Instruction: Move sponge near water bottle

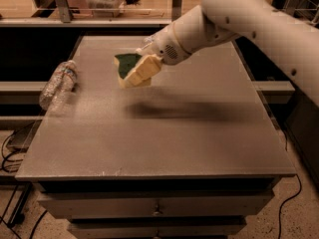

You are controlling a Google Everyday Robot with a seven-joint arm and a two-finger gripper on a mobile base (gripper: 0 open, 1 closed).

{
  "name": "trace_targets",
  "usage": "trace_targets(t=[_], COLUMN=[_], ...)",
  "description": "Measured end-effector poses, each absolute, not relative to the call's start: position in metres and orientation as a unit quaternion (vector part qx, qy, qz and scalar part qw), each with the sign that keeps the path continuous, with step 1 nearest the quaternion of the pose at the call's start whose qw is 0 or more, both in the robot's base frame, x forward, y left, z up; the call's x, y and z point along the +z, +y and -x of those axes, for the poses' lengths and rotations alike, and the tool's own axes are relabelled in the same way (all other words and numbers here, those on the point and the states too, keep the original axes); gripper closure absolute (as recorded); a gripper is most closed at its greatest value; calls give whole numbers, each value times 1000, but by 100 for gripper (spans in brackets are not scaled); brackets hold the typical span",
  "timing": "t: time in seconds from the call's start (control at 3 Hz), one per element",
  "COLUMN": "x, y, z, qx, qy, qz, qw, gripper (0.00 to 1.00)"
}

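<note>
Grey drawered table (199, 148), speckled floor (306, 219)

arm (239, 14) outstretched, end effector (137, 72) aloft, clamped
</note>
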State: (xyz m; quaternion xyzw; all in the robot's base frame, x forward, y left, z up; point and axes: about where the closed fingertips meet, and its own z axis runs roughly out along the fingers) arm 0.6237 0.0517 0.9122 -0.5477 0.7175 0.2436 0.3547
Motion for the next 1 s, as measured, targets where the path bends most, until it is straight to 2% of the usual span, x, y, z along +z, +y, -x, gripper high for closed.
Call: trace_targets(t=[0.67, 1.0], x=[889, 874], y=[138, 169], z=[-631, -638], qx=[269, 265], qy=[740, 757], qz=[512, 494], qw=[344, 336], gripper=[100, 81])
